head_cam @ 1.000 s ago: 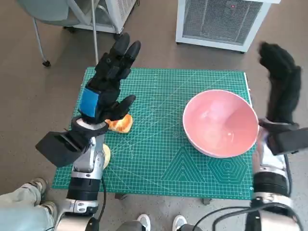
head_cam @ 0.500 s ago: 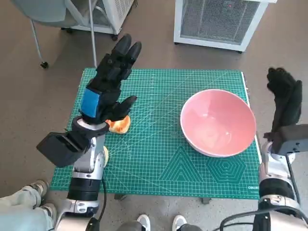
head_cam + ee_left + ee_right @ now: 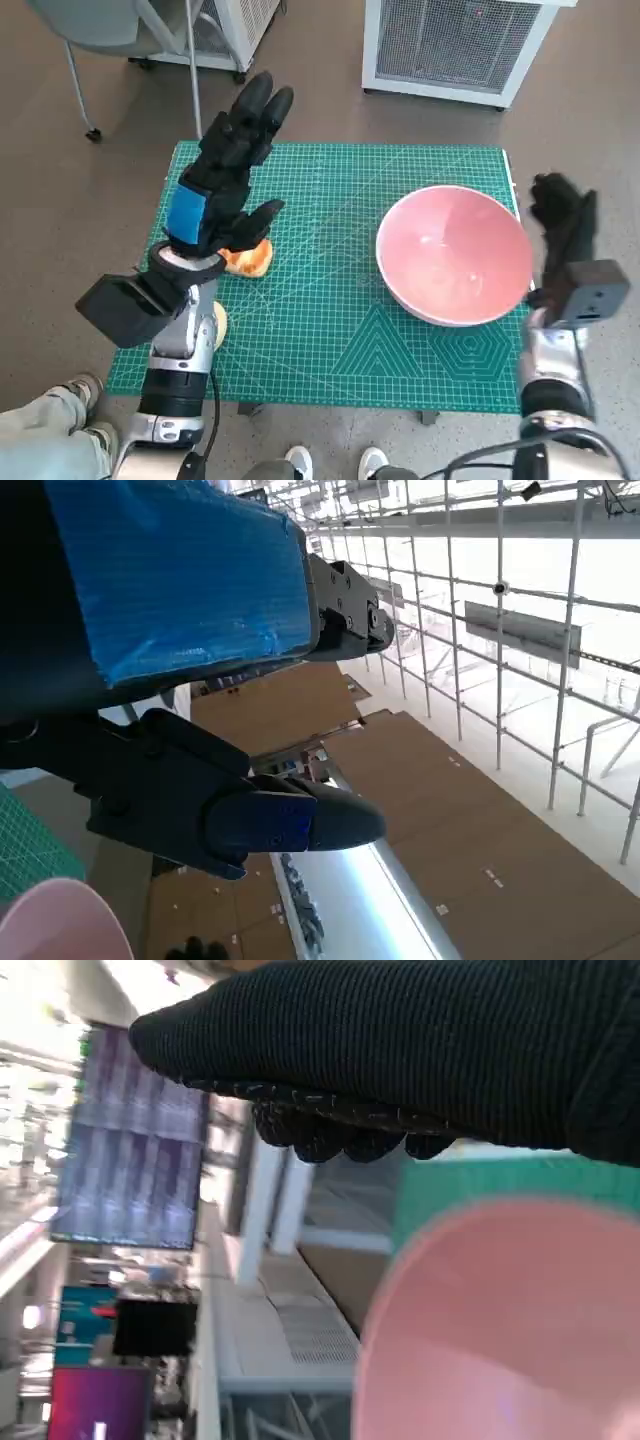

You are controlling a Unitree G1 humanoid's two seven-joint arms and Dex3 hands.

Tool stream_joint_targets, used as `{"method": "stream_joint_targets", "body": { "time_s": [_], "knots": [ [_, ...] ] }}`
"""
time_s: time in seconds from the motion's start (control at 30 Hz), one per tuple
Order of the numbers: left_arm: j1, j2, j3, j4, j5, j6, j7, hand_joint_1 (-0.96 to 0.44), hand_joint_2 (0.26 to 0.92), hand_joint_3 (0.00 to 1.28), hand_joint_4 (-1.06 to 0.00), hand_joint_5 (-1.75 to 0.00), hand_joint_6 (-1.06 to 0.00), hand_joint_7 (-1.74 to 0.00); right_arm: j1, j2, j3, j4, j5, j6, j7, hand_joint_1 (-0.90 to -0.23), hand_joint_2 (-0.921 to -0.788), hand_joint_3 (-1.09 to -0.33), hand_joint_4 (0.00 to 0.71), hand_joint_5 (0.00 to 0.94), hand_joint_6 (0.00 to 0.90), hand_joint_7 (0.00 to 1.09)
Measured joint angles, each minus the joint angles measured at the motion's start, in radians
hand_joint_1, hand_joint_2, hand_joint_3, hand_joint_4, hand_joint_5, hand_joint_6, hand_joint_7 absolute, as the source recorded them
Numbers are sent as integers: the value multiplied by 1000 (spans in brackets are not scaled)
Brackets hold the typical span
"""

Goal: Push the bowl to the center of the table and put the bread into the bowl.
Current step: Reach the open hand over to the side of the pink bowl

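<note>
The pink bowl (image 3: 455, 255) sits at three o'clock on the green bench (image 3: 330, 330). The right hand (image 3: 562, 228) is just beside its rim, holding nothing. The left hand (image 3: 225, 175) is spread wide with nothing in it, above the bread (image 3: 248, 260) at nine o'clock.

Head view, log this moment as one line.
bowl: table's right side, empty | bread: on mat, beside left hand | right hand: just outside bowl rim | push: not started

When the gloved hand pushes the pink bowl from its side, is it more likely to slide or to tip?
Probably slide: the bowl looks wide and shallow and sits upright on the flat green mat. A push high on its flared rim might rock it, since the sides curve down to a narrower base. It looks like light plastic, so the right hand likely needs little force.
</note>
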Motion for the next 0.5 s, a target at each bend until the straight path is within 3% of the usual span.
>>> {"method": "stream_joint_targets", "body": {
  "time_s": [0.33,0.5],
  "knots": [
    [0,8,1,0,-1,9,-8,-639,921,328,-265,-7,-294,-51,-10,85,-1,7,29,55,56,-677,-921,-840,211,2,44,526],
    [0,11,2,0,-1,10,-8,-653,921,328,-266,-7,-294,-51,-31,113,0,8,41,73,79,-655,-921,-851,228,9,57,501]
  ]
}}
